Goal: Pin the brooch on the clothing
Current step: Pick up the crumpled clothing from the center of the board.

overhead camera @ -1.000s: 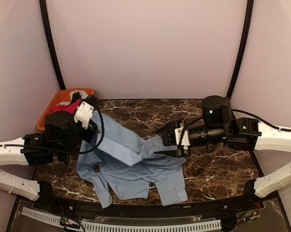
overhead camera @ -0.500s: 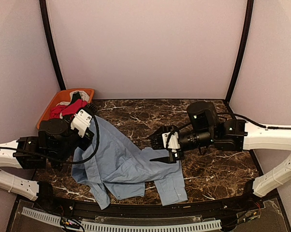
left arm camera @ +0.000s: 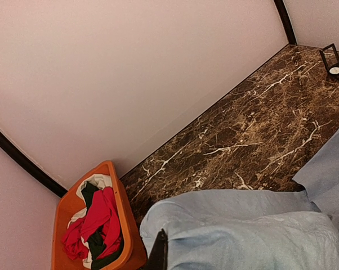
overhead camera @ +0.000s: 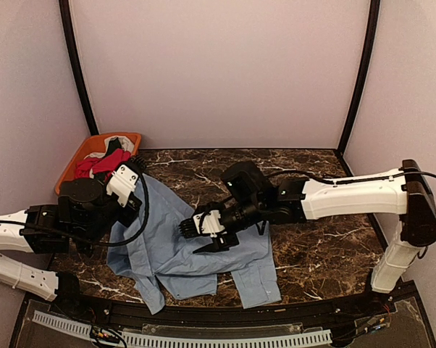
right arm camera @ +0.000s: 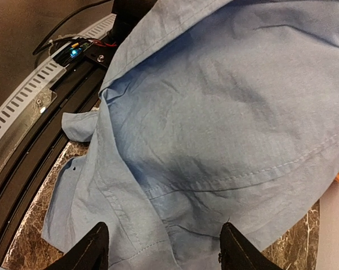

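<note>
Reaching much farther left than a second ago, the right arm now stretches across the table (overhead camera: 316,250), and the right gripper (overhead camera: 206,235) hangs over the middle of the shirt (overhead camera: 167,254) instead of its right edge. Its fingers (right arm camera: 94,247) stand apart with nothing between them. The shirt itself lies crumpled on the near-left part of the table, pulled a little leftward from where it lay, with one sleeve trailing toward the near edge. The left gripper (overhead camera: 135,168) sits at the shirt's far-left corner. Its fingers are closed, and the fabric rising up to them suggests they pinch that edge. For the task this looks like spreading and steadying the cloth, with no pinning begun.

From above, the layout is plain: both arms, the shirt between them, and the orange basket (overhead camera: 80,156) of red, black and white garments at far left. The right wrist view adds what that view lacks, a close look at seams and folds directly under the open fingers. The left wrist view alone shows a small black stand (left arm camera: 334,59) with two pale round pieces at the far right of the table. Whether these are brooches I cannot tell, and no brooch shows anywhere else.
</note>
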Tool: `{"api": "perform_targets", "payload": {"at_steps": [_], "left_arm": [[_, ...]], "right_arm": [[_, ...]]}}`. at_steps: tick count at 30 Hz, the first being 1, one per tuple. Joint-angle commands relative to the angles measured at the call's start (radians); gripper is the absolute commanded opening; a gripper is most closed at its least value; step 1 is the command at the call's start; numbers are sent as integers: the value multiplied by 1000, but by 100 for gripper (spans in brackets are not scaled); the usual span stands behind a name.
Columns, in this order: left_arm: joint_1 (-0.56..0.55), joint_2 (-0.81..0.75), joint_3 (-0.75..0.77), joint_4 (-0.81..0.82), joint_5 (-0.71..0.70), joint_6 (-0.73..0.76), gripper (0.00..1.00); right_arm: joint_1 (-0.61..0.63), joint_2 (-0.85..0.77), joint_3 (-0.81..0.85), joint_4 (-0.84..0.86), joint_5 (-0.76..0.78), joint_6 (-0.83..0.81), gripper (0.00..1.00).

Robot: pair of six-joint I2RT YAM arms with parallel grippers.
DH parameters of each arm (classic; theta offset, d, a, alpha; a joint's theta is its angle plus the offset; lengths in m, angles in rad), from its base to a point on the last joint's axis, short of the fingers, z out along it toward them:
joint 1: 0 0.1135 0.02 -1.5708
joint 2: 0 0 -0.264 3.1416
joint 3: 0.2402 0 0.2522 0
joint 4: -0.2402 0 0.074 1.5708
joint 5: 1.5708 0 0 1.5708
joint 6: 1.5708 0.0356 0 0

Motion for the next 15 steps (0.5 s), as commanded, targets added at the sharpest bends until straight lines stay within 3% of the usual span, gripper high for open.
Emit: {"api": "perform_targets", "payload": {"at_steps": [1, 5, 15], "left_arm": [[-9, -18, 13, -21, 18, -33, 1], [-9, -20, 20, -33, 18, -36, 1], [-11, -28, 22, -26, 8, -14, 1]], "right_arm": [[-10, 87, 101, -116, -69, -48, 64], [-18, 128, 176, -212, -135, -70, 61], [-22, 197, 214, -295, -106, -99, 56]]}}
